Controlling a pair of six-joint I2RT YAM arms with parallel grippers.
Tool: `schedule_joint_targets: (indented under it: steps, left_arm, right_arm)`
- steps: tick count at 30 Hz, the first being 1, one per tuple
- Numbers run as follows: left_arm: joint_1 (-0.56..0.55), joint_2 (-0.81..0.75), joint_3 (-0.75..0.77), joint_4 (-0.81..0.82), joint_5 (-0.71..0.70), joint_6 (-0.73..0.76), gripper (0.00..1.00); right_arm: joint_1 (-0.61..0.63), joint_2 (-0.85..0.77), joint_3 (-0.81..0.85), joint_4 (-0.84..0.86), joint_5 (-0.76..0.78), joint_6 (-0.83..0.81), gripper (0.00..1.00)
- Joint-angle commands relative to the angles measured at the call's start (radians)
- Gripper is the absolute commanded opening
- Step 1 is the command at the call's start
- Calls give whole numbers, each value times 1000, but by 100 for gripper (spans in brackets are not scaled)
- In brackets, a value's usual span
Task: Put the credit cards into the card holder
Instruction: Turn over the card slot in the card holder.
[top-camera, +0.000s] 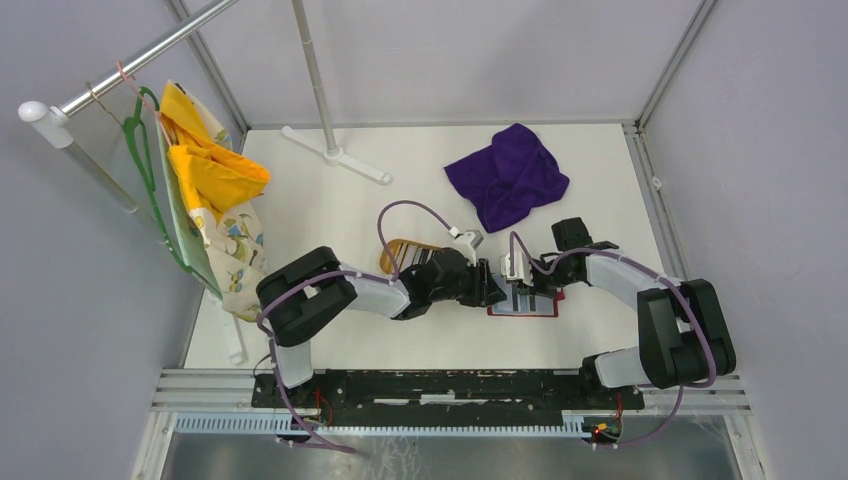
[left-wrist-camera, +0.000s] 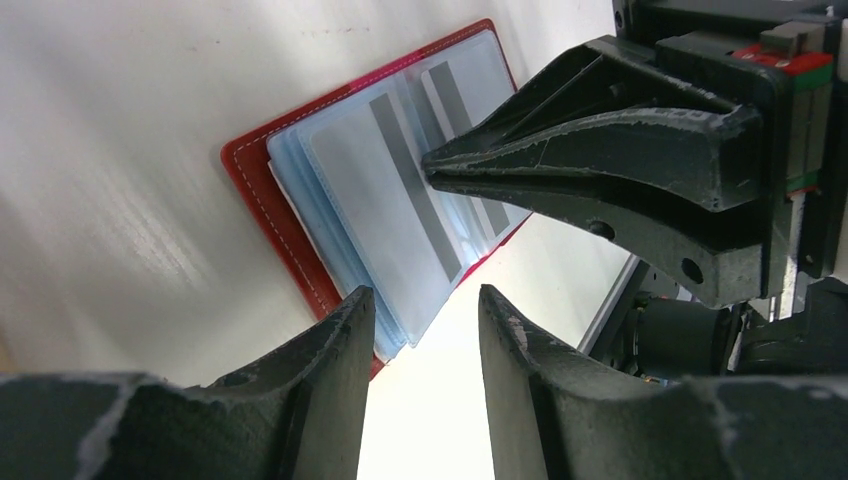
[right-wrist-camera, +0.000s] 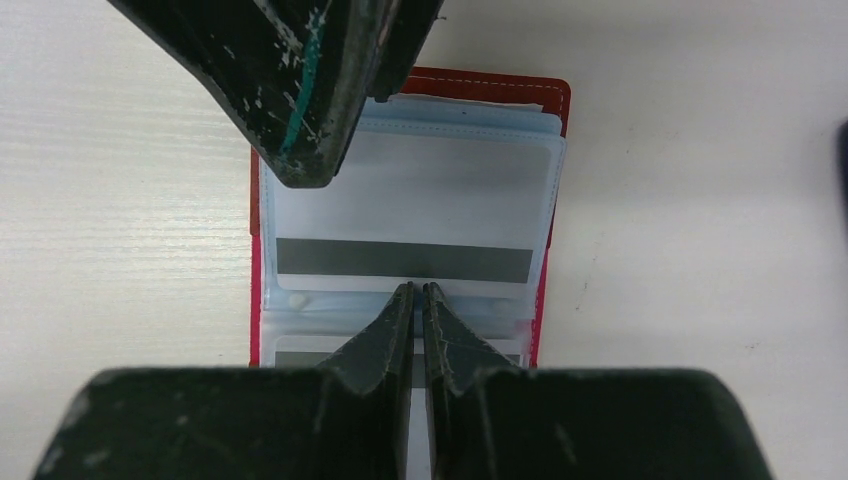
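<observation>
The red card holder (top-camera: 523, 311) lies open on the white table, its clear sleeves fanned out. A white card with a grey stripe (right-wrist-camera: 410, 215) sits in the top sleeve, and a second striped card (right-wrist-camera: 300, 352) shows in the lower half. My right gripper (right-wrist-camera: 418, 288) is shut, with its tips down on the fold between the two halves; it also shows in the left wrist view (left-wrist-camera: 430, 165). My left gripper (left-wrist-camera: 425, 310) is open and empty, hovering over the holder's edge (left-wrist-camera: 262, 190). One of its fingers (right-wrist-camera: 290, 90) hangs over the holder's far corner.
A tan wooden tray (top-camera: 400, 252) is partly hidden behind my left arm. A purple cloth (top-camera: 508, 175) lies at the back right. A white stand base (top-camera: 335, 150) and a rack with yellow clothes (top-camera: 210, 170) are at the back left.
</observation>
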Motion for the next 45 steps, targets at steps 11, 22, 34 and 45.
schedule_joint_targets:
  steps: [11,22,34,45]
  left_arm:
    - [7,41,69,15,16,-21,50]
    - [8,30,81,-42,-4,-8,50]
    - [5,2,82,-78,-27,10,53]
    - [0,12,85,-46,-3,-5,53]
  right_arm:
    - [15,31,1,-16,40,-8,12]
    - [14,30,2,-15,41,-5,12]
    - [15,30,2,-18,41,-3,12]
    - [15,31,2,-18,41,-3,12]
